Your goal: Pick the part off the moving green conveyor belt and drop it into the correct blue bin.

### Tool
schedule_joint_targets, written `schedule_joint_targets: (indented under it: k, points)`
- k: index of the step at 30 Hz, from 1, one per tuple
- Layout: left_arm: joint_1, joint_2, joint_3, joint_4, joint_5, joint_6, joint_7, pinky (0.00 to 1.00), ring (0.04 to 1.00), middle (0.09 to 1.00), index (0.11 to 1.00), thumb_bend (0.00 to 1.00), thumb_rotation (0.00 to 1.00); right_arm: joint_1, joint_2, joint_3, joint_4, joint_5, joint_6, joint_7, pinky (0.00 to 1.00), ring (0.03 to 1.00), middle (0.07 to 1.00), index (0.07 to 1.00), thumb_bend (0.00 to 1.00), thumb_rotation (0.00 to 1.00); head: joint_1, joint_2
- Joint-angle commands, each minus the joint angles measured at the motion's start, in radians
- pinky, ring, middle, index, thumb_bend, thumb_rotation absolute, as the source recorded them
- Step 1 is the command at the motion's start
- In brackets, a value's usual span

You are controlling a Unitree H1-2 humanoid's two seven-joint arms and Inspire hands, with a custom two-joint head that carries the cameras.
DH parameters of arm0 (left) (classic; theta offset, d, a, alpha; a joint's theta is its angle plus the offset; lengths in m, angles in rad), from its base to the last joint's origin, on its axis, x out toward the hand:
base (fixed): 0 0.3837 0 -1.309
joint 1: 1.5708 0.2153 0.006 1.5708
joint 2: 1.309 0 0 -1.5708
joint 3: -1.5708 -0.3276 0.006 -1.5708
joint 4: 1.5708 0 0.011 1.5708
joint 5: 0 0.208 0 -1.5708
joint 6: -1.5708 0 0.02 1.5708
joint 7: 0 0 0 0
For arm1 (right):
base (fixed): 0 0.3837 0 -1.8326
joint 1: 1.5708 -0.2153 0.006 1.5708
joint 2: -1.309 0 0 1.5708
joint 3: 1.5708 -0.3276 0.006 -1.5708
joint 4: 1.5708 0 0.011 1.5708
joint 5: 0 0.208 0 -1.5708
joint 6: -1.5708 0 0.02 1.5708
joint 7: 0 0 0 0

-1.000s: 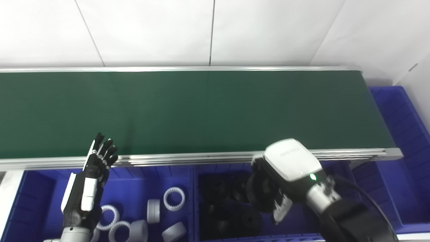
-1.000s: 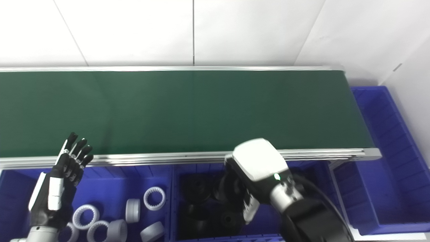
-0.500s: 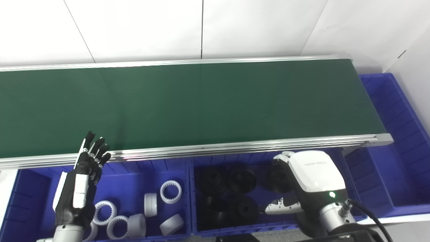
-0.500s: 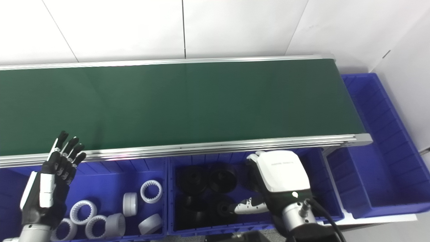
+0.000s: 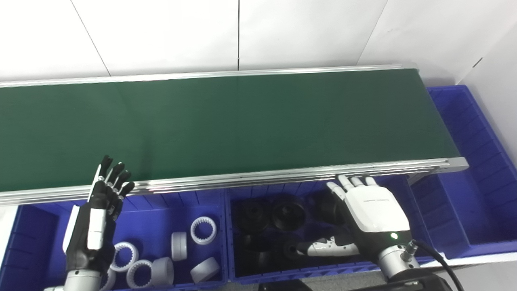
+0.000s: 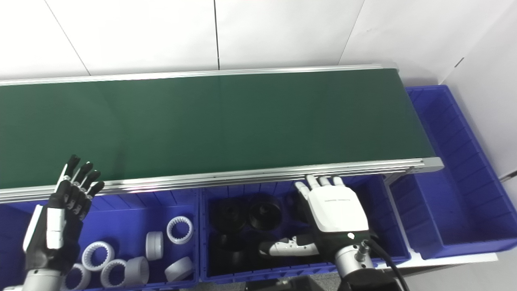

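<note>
The green conveyor belt (image 5: 242, 121) runs across the view and carries no part. My right hand (image 5: 373, 212) is open and empty, fingers spread, over the middle blue bin (image 5: 238, 279), which holds several black round parts (image 5: 287, 212). My left hand (image 5: 101, 218) is open and empty, fingers pointing up, over the left blue bin (image 5: 28, 226), which holds several white ring parts (image 5: 203, 230). Its fingertips reach the belt's near rail.
A third blue bin (image 5: 480, 169) stands at the belt's right end and looks empty. The belt's aluminium near rail (image 5: 262, 180) runs just above the bins. A white wall stands behind the belt.
My right hand was shut on a black part over the middle bin; it has dropped lower, opened flat, and the part lies in the bin. The camera has shifted slightly. The left hand holds its place.
</note>
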Motion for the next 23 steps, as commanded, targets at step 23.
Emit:
schedule_joint_targets:
  k: [23]
  points:
    - [0.059, -0.116, -0.070, 0.126, 0.275, -0.404, 0.084, 0.93, 0.975, 0.996, 1.000, 0.70, 0.91, -0.016, 0.191, 0.043, 0.642, 1.321, -0.411, -0.672, 0.86, 0.907, 0.963, 0.976, 0.75, 1.00, 0.389, -0.220]
